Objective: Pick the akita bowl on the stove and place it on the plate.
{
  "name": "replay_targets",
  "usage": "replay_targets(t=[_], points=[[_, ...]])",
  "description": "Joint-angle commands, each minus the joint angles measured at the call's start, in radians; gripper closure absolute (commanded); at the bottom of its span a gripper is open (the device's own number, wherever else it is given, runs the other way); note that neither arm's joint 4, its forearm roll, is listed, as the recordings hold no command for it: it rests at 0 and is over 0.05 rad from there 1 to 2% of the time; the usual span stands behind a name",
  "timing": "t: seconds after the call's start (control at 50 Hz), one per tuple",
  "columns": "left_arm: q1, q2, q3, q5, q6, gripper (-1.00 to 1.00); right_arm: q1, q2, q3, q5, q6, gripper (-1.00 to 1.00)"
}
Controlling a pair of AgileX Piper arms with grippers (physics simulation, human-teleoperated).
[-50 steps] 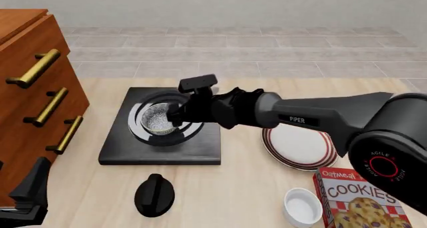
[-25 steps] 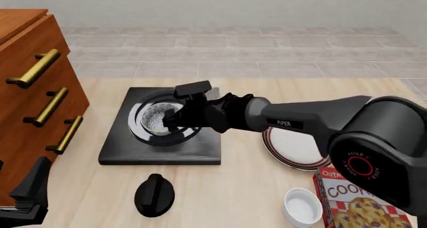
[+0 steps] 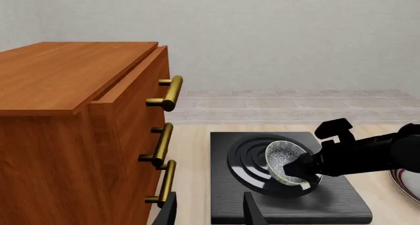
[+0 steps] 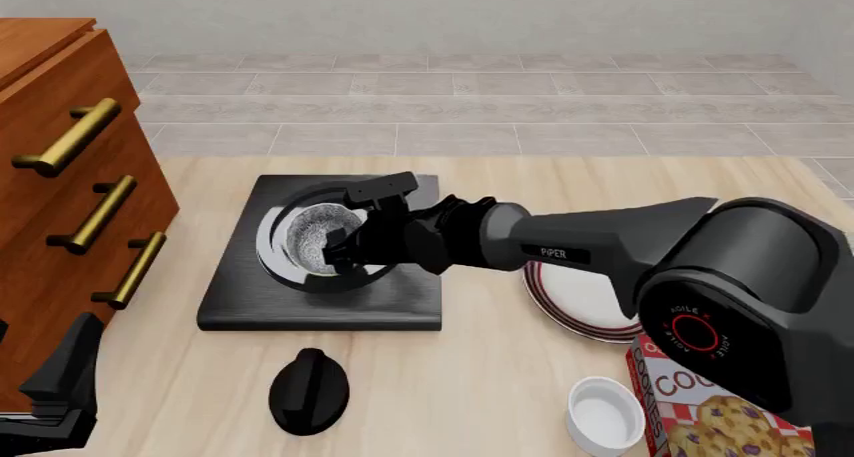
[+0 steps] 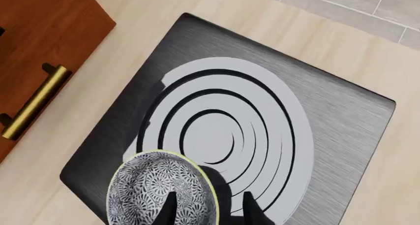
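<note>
The akita bowl (image 4: 310, 239) sits on the ringed burner of the black stove (image 4: 240, 299), tipped onto its side in the left wrist view (image 3: 282, 158). My right gripper (image 4: 344, 255) is down at the bowl and open. In the right wrist view one finger is over the speckled inside (image 5: 147, 195) and the other is outside the rim. The red-striped plate (image 4: 561, 317) lies right of the stove, partly under my right arm. My left gripper (image 4: 60, 397) rests open at the near left, holding nothing.
A wooden drawer cabinet (image 4: 67, 177) with brass handles stands left of the stove. A black round knob (image 4: 310, 389) lies in front of the stove. A plain white cup-like bowl (image 4: 603, 415) and a cookies box (image 4: 727, 417) sit at the near right.
My right gripper has dropped lower and reached further into the bowl, its fingers now straddling the rim. The bowl has stayed on the burner. The left arm has not moved.
</note>
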Motion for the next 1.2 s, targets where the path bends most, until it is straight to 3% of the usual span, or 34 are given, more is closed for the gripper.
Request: replay_targets(t=[0.02, 0.34, 0.8, 1.12, 1.2], points=[[0.000, 0.000, 0.001, -0.001, 0.000, -1.00, 0.004, -0.009, 0.018, -0.009, -0.003, 1.00], [0.000, 0.005, 0.001, -0.007, 0.000, -1.00, 0.009, -0.103, 0.081, -0.034, -0.017, 1.00], [0.000, -0.009, -0.001, 0.009, 0.000, -1.00, -0.037, -0.297, 0.272, -0.078, -0.023, 1.00], [0.000, -0.009, 0.000, 0.009, 0.000, -1.00, -0.151, -0.413, 0.384, -0.091, -0.016, 1.00], [0.000, -0.011, -0.001, 0.012, 0.000, -1.00, -0.193, -0.438, 0.368, -0.054, -0.035, 1.00]])
